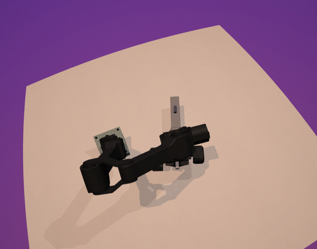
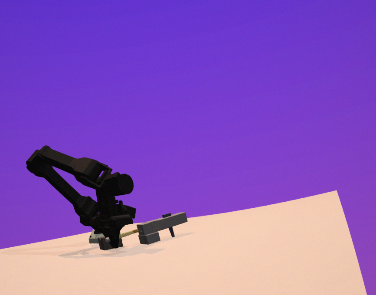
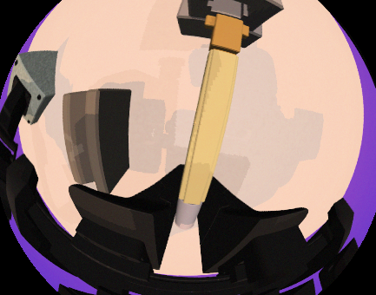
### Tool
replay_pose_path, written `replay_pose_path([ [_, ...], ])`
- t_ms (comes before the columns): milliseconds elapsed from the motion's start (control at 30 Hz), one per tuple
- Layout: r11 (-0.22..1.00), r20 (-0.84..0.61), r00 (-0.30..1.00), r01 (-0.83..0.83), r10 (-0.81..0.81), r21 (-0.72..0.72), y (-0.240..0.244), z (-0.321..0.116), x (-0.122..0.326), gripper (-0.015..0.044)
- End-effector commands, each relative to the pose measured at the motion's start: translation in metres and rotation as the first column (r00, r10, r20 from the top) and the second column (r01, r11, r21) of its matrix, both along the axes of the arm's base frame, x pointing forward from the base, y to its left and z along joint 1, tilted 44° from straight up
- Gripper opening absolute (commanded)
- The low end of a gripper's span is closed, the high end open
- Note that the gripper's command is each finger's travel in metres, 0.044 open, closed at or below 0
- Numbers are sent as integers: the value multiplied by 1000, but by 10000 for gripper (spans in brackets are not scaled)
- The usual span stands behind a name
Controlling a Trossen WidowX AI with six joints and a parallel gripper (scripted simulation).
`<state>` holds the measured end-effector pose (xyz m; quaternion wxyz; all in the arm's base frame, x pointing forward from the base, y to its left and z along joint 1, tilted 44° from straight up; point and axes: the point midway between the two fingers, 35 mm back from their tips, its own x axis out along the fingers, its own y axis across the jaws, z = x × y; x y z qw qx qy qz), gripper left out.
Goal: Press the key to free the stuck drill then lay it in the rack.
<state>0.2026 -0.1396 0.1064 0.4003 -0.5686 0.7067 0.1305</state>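
Note:
The drill [image 2: 128, 234] [image 3: 210, 126] [image 1: 177, 165] has a long yellow body, a grey end and an orange collar with side lugs. My gripper [image 3: 190, 171] is shut on the drill's yellow body near the grey end. The orange collar shows in front of the grey housing [image 1: 175, 120] [image 2: 162, 224]; whether its far end is still inside is hidden. The key [image 1: 175, 109] [image 2: 166, 215] is a small dark block standing above the housing's top; how far down it is, I cannot tell. The rack [image 1: 157, 167] [image 3: 115, 134] is a dark block left of the drill in the wrist view, partly hidden by the arm in the top view.
The arm's base plate [image 1: 107, 132] [image 3: 43, 69] lies to the left of the rack. A dark peg [image 2: 171, 231] reaches down below the housing's beam. The arm spans from the base over to the drill, and its shadow falls on the tabletop.

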Motion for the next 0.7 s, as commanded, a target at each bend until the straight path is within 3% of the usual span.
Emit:
replay_pose_path([
  [0,1000,3,1000,-6,6,4,-3,5,-3,0],
  [667,1000,3,1000,-6,6,4,-8,13,-10,0],
])
